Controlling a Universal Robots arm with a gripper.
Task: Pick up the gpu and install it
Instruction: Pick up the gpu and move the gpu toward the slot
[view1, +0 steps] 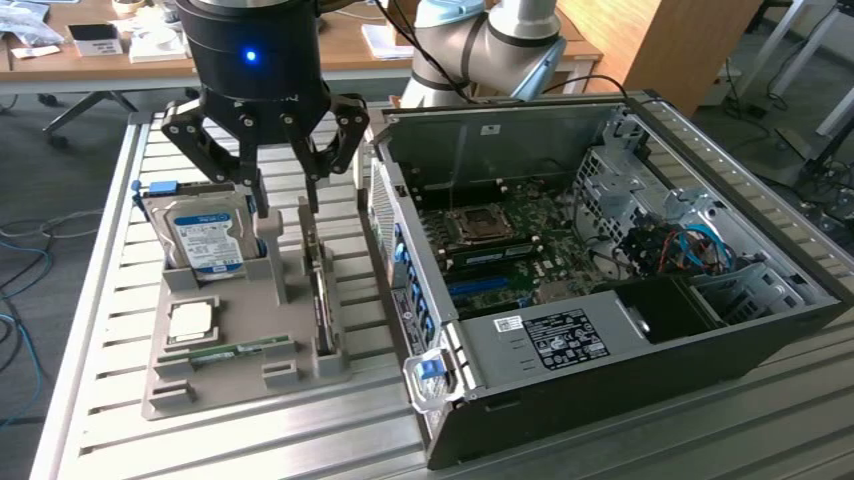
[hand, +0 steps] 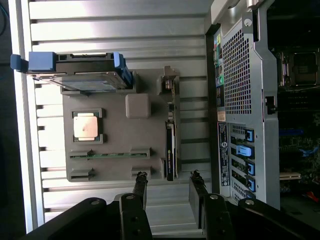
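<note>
The black end effector, fingers spread, is hovering above the thin dark circuit-card gpu. It should be straddling the card's flat faces, centred. The gpu is standing on edge in the grey plastic tray, toward the exterior view's right, with its long axis running near-to-far and its bracket apparently at the far end.

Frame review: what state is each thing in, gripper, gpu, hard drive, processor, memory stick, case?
gripper: open, empty, above the tray.
gpu: on edge in its tray slot, ungripped.
hard drive: upright in its tray slot.
processor: flat on the tray.
memory stick: seated in a tray slot.
case: side open, motherboard exposed.
</note>
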